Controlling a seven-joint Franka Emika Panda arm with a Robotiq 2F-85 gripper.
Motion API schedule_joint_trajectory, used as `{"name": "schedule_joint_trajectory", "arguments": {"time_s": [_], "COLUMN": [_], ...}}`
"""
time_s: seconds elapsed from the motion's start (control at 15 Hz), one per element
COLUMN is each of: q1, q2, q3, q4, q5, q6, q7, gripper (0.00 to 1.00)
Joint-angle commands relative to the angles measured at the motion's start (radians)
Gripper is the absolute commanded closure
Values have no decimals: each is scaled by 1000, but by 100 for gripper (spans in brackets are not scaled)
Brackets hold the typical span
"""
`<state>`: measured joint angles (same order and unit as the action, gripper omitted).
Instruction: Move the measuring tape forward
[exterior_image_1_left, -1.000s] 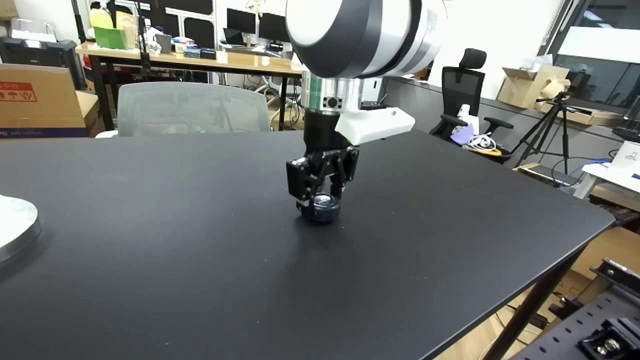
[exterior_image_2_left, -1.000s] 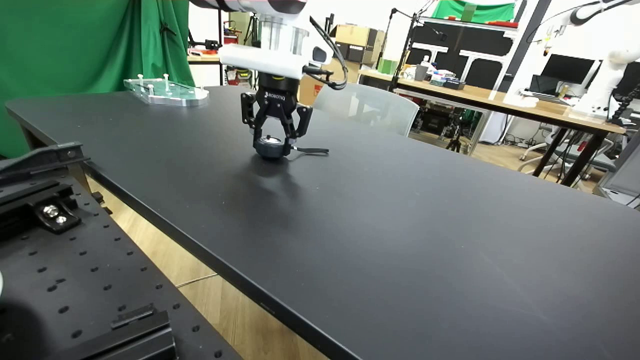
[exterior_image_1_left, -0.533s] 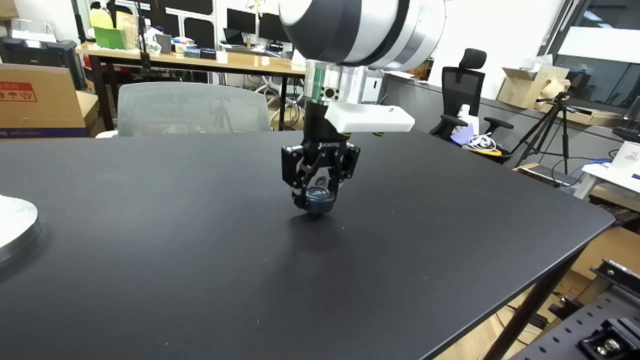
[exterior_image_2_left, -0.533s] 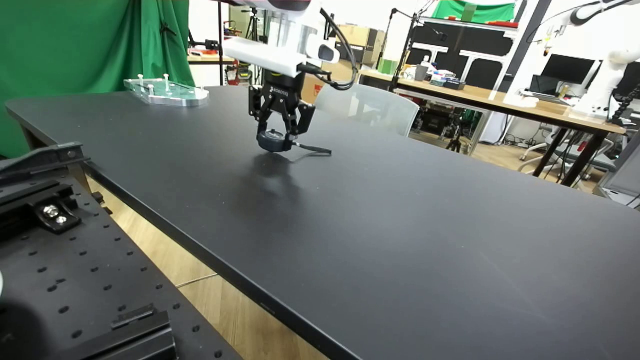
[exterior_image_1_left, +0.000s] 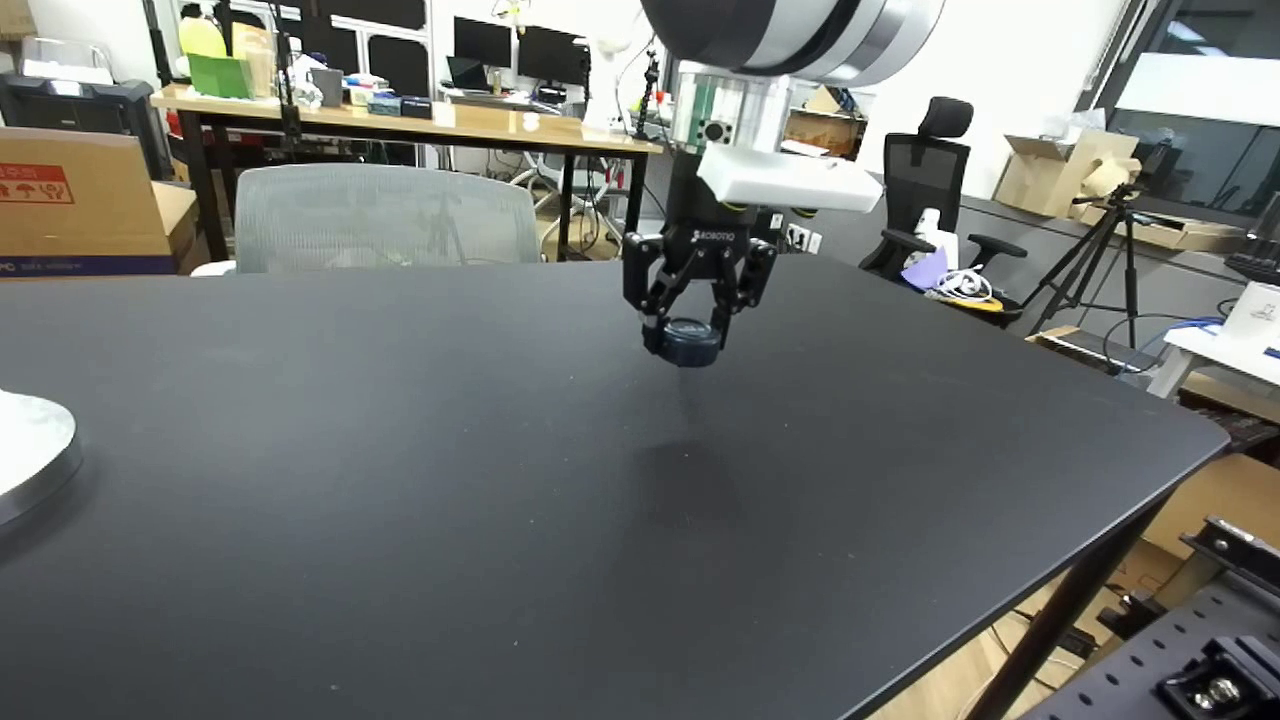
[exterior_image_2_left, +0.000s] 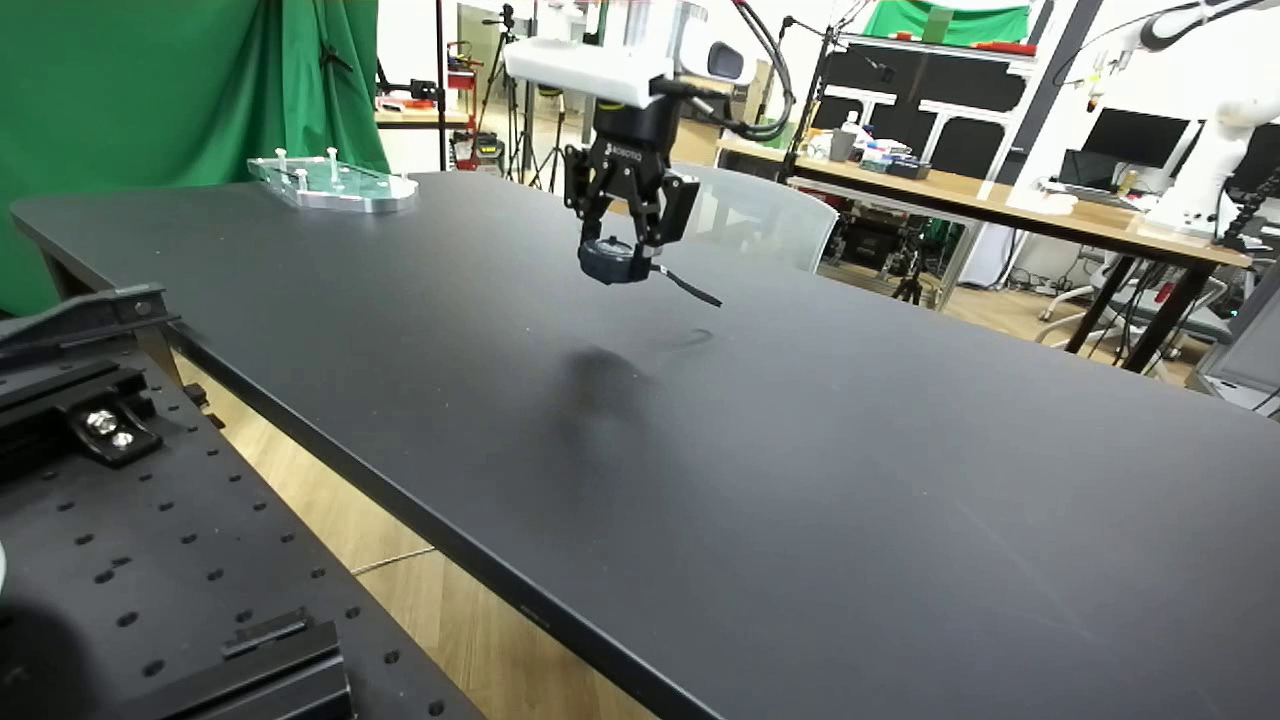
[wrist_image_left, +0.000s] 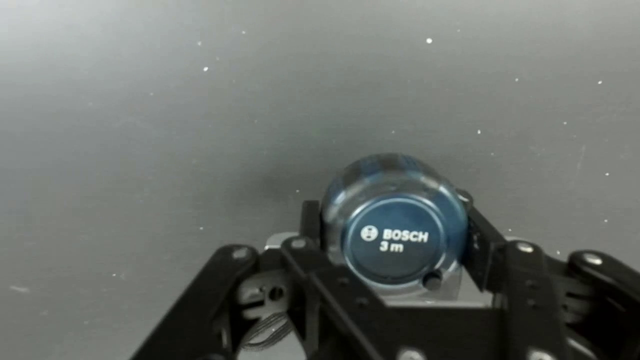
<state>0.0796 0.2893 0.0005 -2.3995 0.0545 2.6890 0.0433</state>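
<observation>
On the blue face of the measuring tape (wrist_image_left: 395, 227), the wrist view showed BOSCH in white capitals — a ringed emblem just left of it — and 3 m printed below. In both exterior views the gripper (exterior_image_1_left: 688, 338) bore the white name ROBOTIQ on its black body. In an exterior view a cardboard box (exterior_image_1_left: 95, 220) carried a red label (exterior_image_1_left: 45, 183) with white pictograms, an umbrella among them, under lettering cut off at the edge of view; along its blue band (exterior_image_1_left: 110, 265) stood what looked like PC.

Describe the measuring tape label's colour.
The label is dark blue with white lettering, clearest in the wrist view.
</observation>
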Motion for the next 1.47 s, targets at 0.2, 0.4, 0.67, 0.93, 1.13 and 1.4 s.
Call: {"name": "schedule_joint_trajectory", "arguments": {"time_s": [0.2, 0.4, 0.67, 0.93, 1.13, 1.4], "q1": [6, -2, -5, -4, 2, 9], "q2": [-163, -190, -174, -145, -124, -88], "q3": [-43, -42, -37, -40, -48, -62], "q4": [-169, -236, -286, -303, -306, -300], "q5": [-94, -134, -147, -141, -149, -152], "q6": [-13, 27, 96, 137, 160, 187], "q7": [106, 130, 138, 134, 142, 145], "gripper": [58, 58, 58, 58, 58, 58]}}
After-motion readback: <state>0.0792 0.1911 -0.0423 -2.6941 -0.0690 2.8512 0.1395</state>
